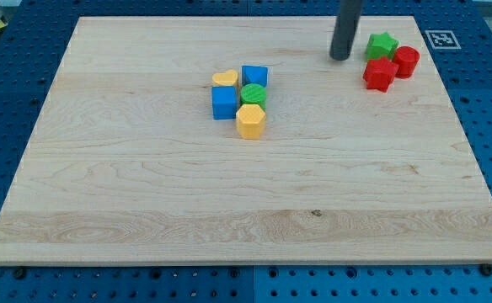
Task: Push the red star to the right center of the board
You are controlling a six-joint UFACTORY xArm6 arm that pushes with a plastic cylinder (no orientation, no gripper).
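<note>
The red star (379, 74) lies near the board's top right, touching a red cylinder (406, 61) on its right and a green star (382, 45) just above it. My tip (339, 58) stands on the board to the left of this cluster, a short gap from the green star and up-left of the red star, touching none of them.
A second cluster sits left of centre near the top: a yellow heart (224, 79), a blue cube (254, 76), a blue block (224, 103), a green cylinder (253, 93) and a yellow hexagon (250, 121). The wooden board (229, 202) lies on a blue pegboard table.
</note>
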